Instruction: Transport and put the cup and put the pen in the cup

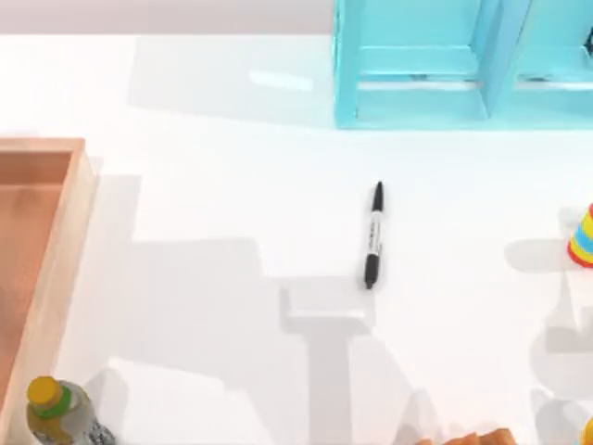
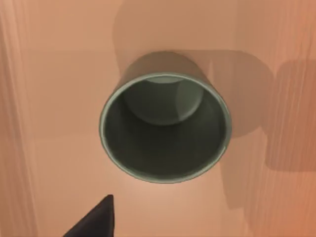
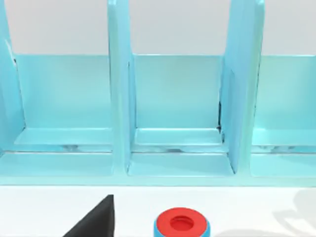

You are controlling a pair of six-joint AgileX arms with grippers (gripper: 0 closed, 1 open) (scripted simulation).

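the pen (image 1: 373, 235) is lying on the white table (image 1: 204, 222), near its middle. the cup (image 2: 165, 128) is standing upright (mouth up) inside the wooden tray (image 2: 59, 74), under the left gripper (image 2: 96, 219), whose grip i cannot tell.

From above, the wooden tray (image 1: 57, 269) runs off the table's left edge, and the yellow-capped bottle (image 1: 57, 413) is cut by the bottom edge. The blue rack (image 1: 417, 102) is cropped at the top and right, and the striped cone (image 1: 583, 238) at the right. One dark fingertip (image 2: 96, 220) of my left gripper pokes in, the rest cropped; likewise my right fingertip (image 3: 96, 220). The print on the pen (image 1: 372, 235) is too small to read.
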